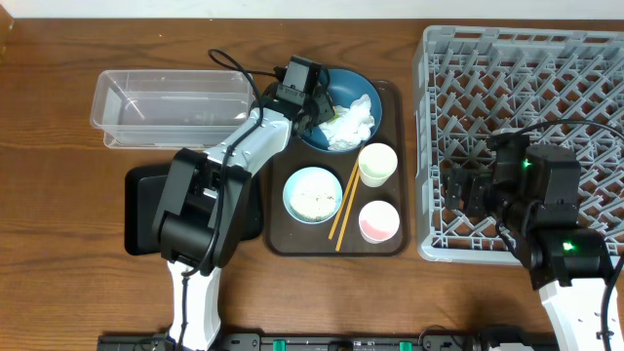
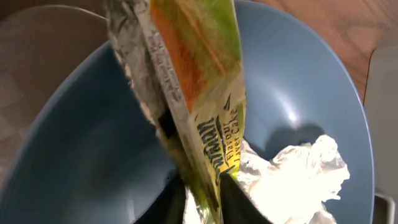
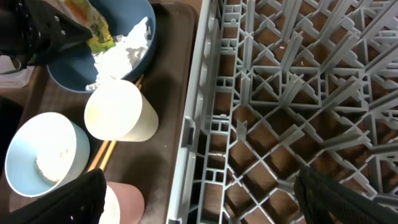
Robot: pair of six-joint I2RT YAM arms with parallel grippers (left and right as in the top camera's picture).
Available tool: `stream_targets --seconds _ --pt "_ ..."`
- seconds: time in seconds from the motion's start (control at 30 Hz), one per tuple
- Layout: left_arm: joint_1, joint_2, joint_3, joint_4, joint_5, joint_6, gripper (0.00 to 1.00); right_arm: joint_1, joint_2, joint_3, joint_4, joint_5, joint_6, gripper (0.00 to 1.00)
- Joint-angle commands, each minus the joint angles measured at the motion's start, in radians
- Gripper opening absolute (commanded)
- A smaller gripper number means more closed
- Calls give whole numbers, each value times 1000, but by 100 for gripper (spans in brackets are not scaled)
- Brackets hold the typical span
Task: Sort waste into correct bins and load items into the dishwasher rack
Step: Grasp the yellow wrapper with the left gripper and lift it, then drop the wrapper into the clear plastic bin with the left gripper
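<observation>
Your left gripper (image 2: 205,194) pinches the snack wrapper (image 2: 199,74) by one end: yellow-green, orange patch, silver crimped edge. Beyond it, crumpled tissue (image 2: 298,177) on the blue plate (image 2: 298,87). Right gripper (image 3: 205,198) spread wide over the rack (image 3: 298,93).

You've got a lab-type robot bench dressed w/ kitchen gear. Left arm (image 1: 200,214) & right arm (image 1: 565,249) sit at the near edge of a wood-grain table (image 1: 58,244). On it: grey dishwasher rack (image 1: 595,58), brown serving tray (image 1: 390,107) w/ used bowl (image 1: 312,195), clear tub (image 1: 127,102), black tray (image 1: 141,210). Room beyond the tabletop isn't in view, so can't say more.
</observation>
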Motion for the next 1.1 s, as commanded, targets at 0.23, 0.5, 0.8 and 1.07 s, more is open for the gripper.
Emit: stream_targets --seconds 0.23,0.5,0.8,1.07 --pt "0 -17 16 -24 -20 39 6 7 -6 14 -7 -4 11 95" --pt "13 -230 16 -159 -116 139 6 7 -6 14 -7 -4 11 95" --pt "162 -380 16 -329 -241 -56 6 7 -6 14 -6 3 11 95" --pt "330 -342 16 -468 -240 -374 6 7 -6 14 -6 3 11 95"
